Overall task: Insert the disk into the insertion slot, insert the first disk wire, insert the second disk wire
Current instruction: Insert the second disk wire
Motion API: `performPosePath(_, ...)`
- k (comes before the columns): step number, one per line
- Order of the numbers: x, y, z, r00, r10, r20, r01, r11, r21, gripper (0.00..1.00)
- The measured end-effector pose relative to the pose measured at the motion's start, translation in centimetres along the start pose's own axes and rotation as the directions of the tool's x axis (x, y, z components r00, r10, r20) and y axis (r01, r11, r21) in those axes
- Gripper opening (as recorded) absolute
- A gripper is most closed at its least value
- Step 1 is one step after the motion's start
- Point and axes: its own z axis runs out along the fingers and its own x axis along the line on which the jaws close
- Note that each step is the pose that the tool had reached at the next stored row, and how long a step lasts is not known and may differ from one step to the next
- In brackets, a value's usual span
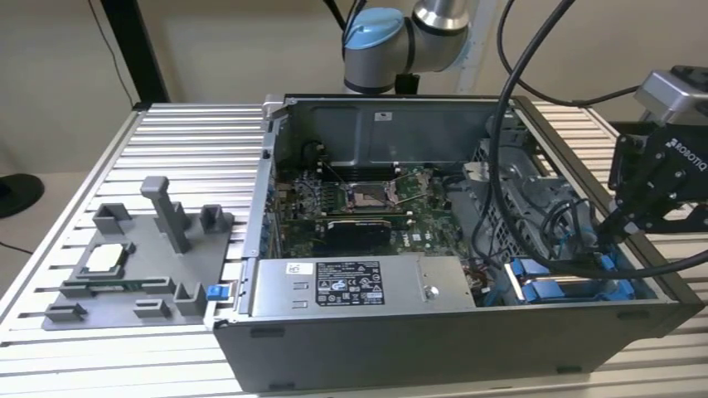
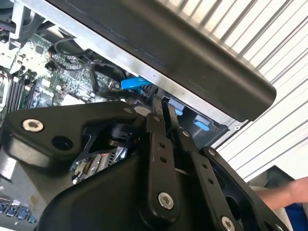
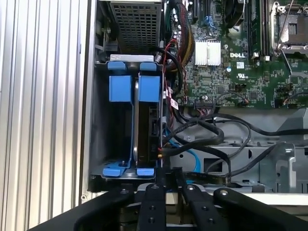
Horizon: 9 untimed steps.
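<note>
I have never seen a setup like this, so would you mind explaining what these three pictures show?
This is one robot arm with a black gripper, working at an open computer case that lies on a slatted metal table. The exterior view looks at the whole scene from off the arm. Both wrist views come from cameras riding on the arm, looking past the gripper into the case. On the table, at the exterior view's left, sits a grey fixture tray. Inside the case, the blue-framed disk stands in its bay. The gripper is shut, close to that bay; whether it pinches a wire I cannot tell.
</note>
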Motion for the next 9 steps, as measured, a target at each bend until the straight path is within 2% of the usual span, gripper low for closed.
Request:
performPosePath(3, -0.02, 0.24, -0.39, 1.0, 0.0, 0.0, 0.0, 1.0, -0.0001, 0.0)
performPosePath(6, -0.03, 0.75, -1.61, 1.0, 0.0, 0.0011, 0.0, 1.0, -0.0002, 0.0)
performPosePath(9, -0.04, 1.41, -2.28, 1.0, 0.0, 0.0015, 0.0, 1.0, -0.0001, 0.0)
